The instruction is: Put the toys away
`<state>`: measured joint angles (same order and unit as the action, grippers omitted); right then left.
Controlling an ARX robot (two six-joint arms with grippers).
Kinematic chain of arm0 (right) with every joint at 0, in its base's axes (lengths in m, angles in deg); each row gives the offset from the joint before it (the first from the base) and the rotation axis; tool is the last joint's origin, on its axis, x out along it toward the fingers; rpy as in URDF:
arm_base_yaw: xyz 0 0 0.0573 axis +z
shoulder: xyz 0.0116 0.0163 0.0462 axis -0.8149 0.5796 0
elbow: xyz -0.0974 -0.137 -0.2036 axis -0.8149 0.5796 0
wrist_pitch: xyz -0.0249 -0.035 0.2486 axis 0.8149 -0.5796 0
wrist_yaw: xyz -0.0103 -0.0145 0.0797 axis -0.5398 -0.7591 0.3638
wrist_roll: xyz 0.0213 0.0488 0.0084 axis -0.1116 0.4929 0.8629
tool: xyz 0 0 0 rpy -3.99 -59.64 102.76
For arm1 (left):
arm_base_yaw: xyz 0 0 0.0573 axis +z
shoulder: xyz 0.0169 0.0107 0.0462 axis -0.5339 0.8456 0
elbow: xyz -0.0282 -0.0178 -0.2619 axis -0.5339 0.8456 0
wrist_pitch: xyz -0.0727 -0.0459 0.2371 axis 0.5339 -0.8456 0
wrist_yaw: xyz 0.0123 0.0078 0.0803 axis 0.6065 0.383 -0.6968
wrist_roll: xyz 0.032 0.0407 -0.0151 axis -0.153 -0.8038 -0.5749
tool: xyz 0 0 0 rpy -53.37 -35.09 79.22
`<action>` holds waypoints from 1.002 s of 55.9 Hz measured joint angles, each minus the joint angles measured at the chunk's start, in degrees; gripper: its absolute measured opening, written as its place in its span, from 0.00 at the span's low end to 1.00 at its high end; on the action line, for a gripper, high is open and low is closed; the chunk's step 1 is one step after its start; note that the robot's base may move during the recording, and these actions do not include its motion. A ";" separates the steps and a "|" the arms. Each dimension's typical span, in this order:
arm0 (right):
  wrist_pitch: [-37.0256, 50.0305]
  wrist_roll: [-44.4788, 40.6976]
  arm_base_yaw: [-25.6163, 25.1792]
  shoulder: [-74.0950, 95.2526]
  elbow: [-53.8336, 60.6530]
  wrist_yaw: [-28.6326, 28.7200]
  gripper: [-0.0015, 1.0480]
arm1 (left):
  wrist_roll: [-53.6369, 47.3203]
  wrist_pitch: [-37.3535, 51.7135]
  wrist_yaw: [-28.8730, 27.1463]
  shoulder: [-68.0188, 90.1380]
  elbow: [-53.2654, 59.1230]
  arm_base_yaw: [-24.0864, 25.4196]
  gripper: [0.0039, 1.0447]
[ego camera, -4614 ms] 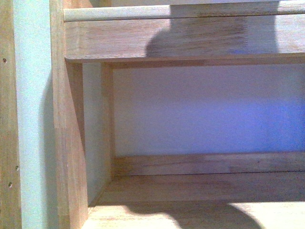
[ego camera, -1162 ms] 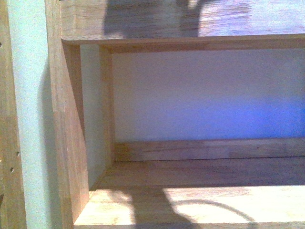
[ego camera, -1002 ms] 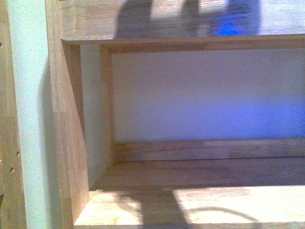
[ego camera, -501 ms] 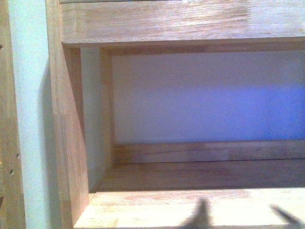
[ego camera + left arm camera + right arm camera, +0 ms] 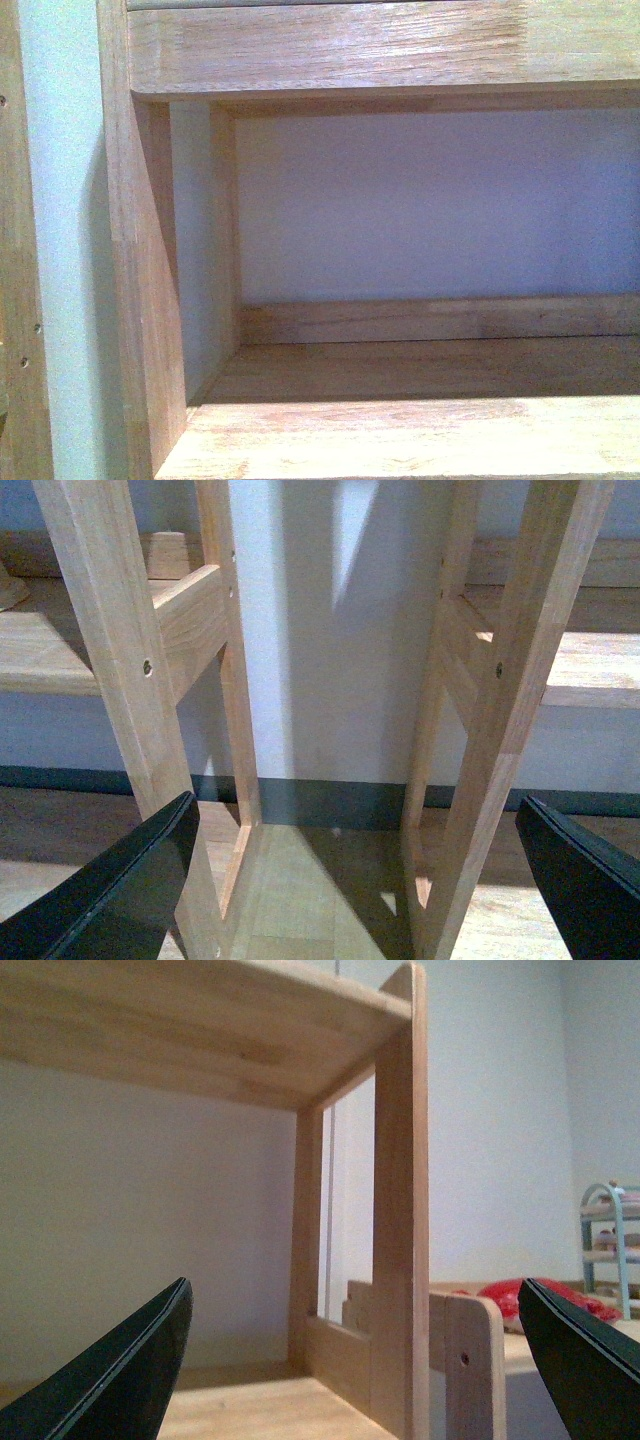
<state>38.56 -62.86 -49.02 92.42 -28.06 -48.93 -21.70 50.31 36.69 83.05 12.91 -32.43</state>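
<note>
you are looking, through the front camera, straight into a wooden shelf unit (image 5: pixel 330 60): a shelf board (image 5: pixel 400 435) is running across the bottom, a pale back wall (image 5: pixel 430 200) is filling the middle, and a thick upright post (image 5: pixel 140 300) is standing at the left with a strip of light wall (image 5: pixel 65 250) showing beside it. neither arm is appearing in this view. your left gripper (image 5: pixel 350 880) is sitting with its two dark fingers (image 5: pixel 120 890) spread wide and nothing between them; its wrist camera is looking between two wooden frame legs (image 5: pixel 130 700) toward a white wall with a dark baseboard (image 5: pixel 330 802), with shelf boards running off to either side behind the legs. your right gripper (image 5: pixel 350 1360) is likewise showing its fingers (image 5: pixel 120 1370) spread wide with nothing held; its camera is facing a wooden post (image 5: pixel 400 1210) under a shelf board (image 5: pixel 180 1030), a lower wooden rail (image 5: pixel 470 1355) beside the post, something red (image 5: pixel 545 1298) lying on a surface beyond it, and a small blue-green rack (image 5: pixel 608 1245) standing far off against the wall. the plush toy is not showing in any of the three views, so you cannot tell where it is lying.
</note>
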 joint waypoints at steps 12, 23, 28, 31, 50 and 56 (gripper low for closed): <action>-6.10 9.11 -10.73 -4.83 8.09 11.52 0.94 | 0.00 0.00 0.00 0.00 0.00 0.00 0.94; -10.05 17.81 -14.75 -11.39 17.57 19.12 0.94 | 0.00 0.00 -0.02 0.00 0.00 0.00 0.94; -10.84 20.83 -14.93 -13.27 21.40 19.89 0.94 | 0.00 0.00 -0.02 0.00 0.00 0.00 0.94; -11.37 22.08 -14.64 -14.34 23.45 19.23 0.94 | 0.00 0.00 -0.02 0.00 0.00 0.00 0.94; -10.62 23.47 -5.84 -21.07 35.41 11.91 0.94 | 0.00 0.00 -0.02 0.00 0.00 0.00 0.94; -10.58 23.23 -5.51 -21.07 35.71 11.65 0.94 | 0.00 0.00 -0.02 0.00 0.00 0.00 0.94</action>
<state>27.98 -39.63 -54.53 71.35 7.65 -37.28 -21.70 50.31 36.67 83.05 12.91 -32.43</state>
